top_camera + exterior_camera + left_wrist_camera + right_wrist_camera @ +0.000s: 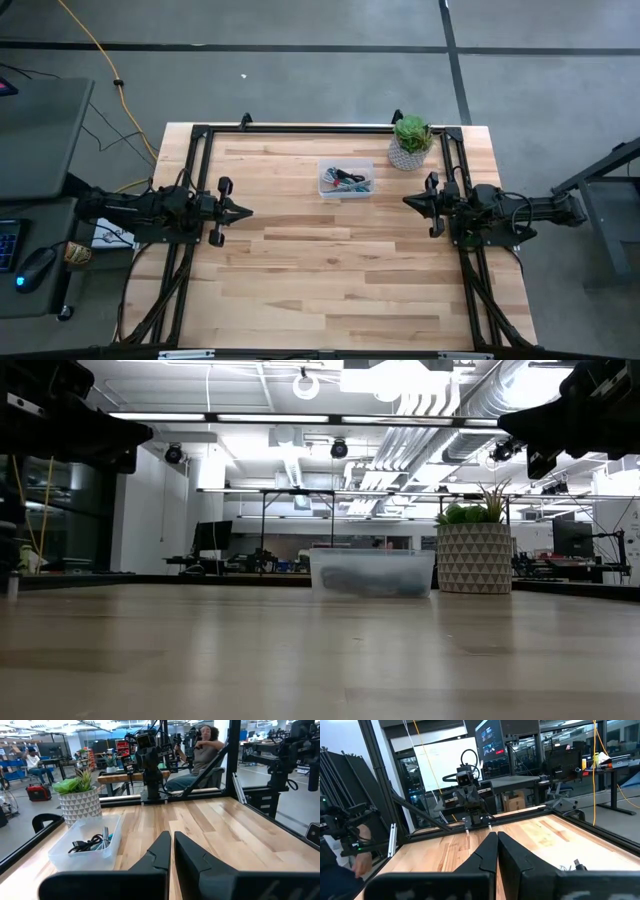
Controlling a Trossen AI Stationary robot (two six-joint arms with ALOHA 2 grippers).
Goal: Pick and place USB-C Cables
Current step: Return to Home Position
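Note:
The USB-C cables point(346, 180) lie bundled together inside a small clear plastic bin point(325, 187) near the table's far middle; in the left wrist view I see dark and blue-grey cable point(93, 843) in it. My left gripper point(248, 211) hovers shut over the table's left part, pointing right. My right gripper point(406, 201) hovers shut over the right part, pointing left. Both are well clear of the bin.
A potted green plant in a white patterned pot point(410, 143) stands right of the bin at the far edge. A black frame point(300, 128) runs along the table's far and side edges. People sit beyond the table point(202, 750). Bare wood lies between the grippers.

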